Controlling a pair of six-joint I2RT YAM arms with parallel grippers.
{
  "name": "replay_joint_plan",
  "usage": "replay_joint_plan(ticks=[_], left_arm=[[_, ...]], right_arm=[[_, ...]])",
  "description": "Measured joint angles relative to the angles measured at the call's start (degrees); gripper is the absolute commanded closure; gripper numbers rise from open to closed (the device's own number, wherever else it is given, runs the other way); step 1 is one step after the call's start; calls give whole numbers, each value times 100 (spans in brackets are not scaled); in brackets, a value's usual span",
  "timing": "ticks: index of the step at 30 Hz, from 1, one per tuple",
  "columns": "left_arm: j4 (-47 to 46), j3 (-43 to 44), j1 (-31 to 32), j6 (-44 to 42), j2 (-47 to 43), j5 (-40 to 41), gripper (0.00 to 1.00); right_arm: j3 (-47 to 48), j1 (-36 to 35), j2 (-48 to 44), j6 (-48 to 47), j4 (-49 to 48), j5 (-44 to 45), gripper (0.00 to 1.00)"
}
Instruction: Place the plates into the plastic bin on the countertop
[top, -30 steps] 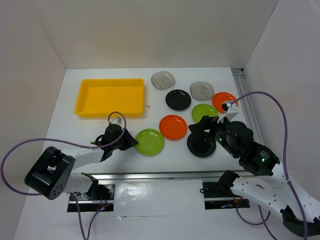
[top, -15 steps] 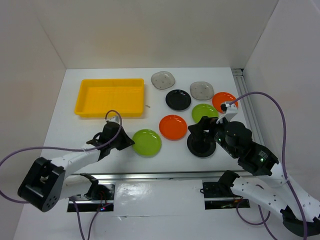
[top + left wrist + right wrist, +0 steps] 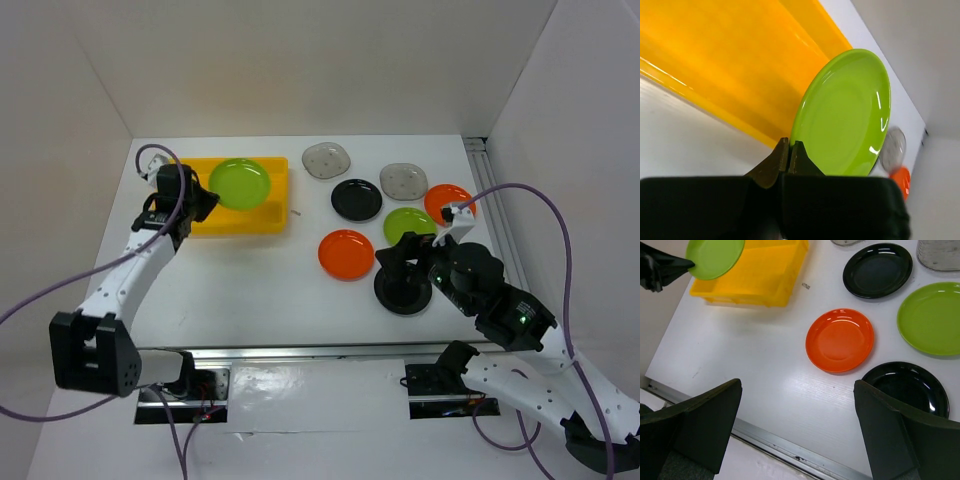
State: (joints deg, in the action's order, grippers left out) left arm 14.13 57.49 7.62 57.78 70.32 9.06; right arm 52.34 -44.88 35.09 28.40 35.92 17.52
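My left gripper is shut on the rim of a lime green plate and holds it tilted above the yellow plastic bin. No other plate shows in the bin. My right gripper is open and empty, above the near black plate. On the white countertop lie an orange plate, a second lime green plate, a black plate, another orange plate and two grey speckled plates.
White walls enclose the countertop at the left, back and right. A metal rail runs along the near edge and another along the right side. A small scrap lies right of the bin.
My left gripper has lifted the lime green plate from the front of the table and carried it back and left to above the bin. The right arm has not moved.
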Motion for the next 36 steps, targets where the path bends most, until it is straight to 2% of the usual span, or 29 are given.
replay_joint_plan(ticks=[3,8,14,17,21,30,36], left_arm=[[-111,378,-426,94,885,133,100],[-221,1191,-780,85,2376,144,100],[-361,1425,-1047,87,3088,52,100],[-208,1982,-1067,72,3438,116,100],[-223,2400,-1043,15,3650,109,49],[-299,2063,-1054,107,3560,-55,43],[-142,1471,-1021,197,2789,-229,35]], right_arm=[[-105,2,-13,-42,-162,0,0],[-374,0,-20,-85,-306,-48,0],[-529,2,2,-87,-463,-256,0],[-581,0,83,-90,-603,-376,0],[-678,0,197,-90,-719,-476,0],[-695,2,339,-90,-752,-487,0],[-695,0,341,-85,-756,-466,0]])
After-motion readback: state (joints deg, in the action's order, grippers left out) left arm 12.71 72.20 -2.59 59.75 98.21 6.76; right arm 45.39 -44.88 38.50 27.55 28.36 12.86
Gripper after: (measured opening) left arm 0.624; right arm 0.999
